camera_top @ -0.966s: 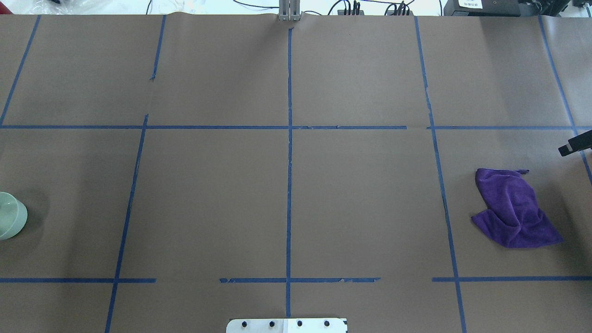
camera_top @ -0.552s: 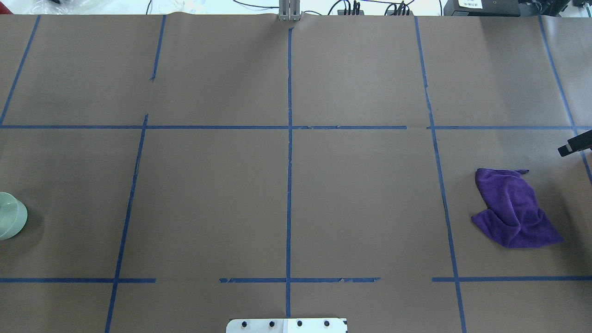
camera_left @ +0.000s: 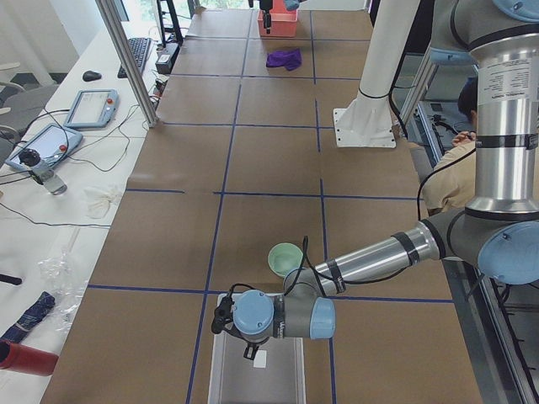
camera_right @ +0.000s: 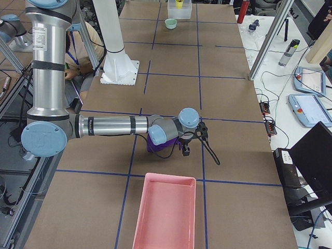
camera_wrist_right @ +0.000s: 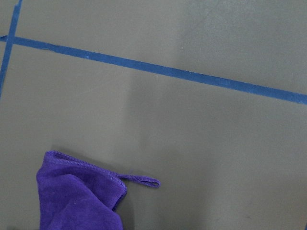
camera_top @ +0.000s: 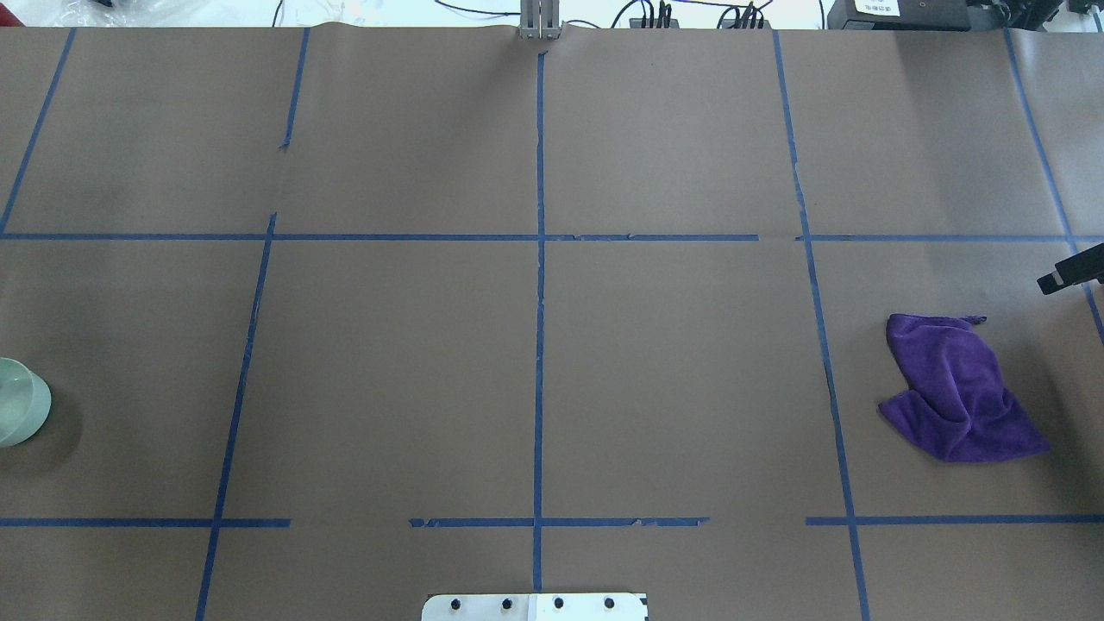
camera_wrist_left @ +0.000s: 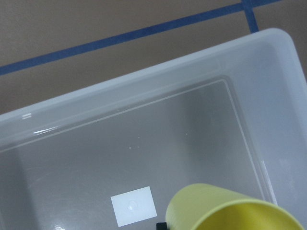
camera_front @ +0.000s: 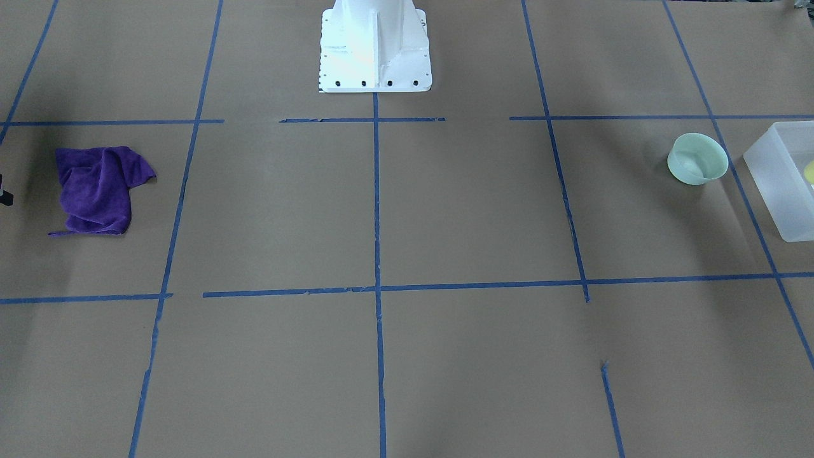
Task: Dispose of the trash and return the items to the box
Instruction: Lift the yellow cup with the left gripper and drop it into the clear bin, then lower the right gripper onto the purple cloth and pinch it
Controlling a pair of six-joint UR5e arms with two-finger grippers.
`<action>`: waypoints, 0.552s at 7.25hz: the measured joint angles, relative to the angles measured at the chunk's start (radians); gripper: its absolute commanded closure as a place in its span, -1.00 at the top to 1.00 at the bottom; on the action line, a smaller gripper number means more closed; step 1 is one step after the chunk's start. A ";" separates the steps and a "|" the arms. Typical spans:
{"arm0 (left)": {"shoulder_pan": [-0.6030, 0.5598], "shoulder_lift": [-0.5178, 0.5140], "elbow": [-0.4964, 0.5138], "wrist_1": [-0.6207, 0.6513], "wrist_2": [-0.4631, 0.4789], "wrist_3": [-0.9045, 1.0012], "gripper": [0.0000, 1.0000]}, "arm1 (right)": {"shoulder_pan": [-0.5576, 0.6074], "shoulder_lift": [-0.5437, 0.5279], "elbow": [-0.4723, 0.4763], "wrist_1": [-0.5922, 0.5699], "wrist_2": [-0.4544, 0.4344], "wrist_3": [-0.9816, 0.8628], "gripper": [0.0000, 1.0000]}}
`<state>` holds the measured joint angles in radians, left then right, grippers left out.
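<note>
The yellow cup point(camera_wrist_left: 225, 211) fills the bottom of the left wrist view, just above the floor of the frosted white box point(camera_wrist_left: 144, 76). A sliver of the cup point(camera_front: 809, 172) shows inside the box point(camera_front: 772, 172) at the front view's right edge. My left gripper point(camera_left: 250, 352) hangs over the box; its grip is hidden, so I cannot tell whether it holds the cup. The mint-green bowl point(camera_front: 697, 159) stands upright on the table beside the box. My right gripper point(camera_right: 185, 150) hovers beside the purple cloth point(camera_top: 957, 388); only a black tip point(camera_top: 1069, 276) shows overhead.
A pink tray point(camera_right: 163, 212) lies at the table's end on my right, past the cloth. The white robot base point(camera_front: 375, 51) stands at the table's middle edge. Blue tape lines cross the brown paper. Operators' gear lies on the side bench.
The shadow beside the bowl has faded toward the left edge. The right gripper's black tip has shifted slightly. Bowl and cloth have not moved.
</note>
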<state>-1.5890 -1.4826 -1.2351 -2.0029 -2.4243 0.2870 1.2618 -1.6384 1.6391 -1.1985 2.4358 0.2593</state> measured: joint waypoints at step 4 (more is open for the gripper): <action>0.030 -0.007 0.040 -0.038 -0.012 -0.006 -1.00 | -0.006 0.004 -0.005 0.000 -0.001 0.000 1.00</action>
<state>-1.5594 -1.4899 -1.1946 -2.0404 -2.4359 0.2809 1.2555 -1.6345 1.6337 -1.1989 2.4345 0.2592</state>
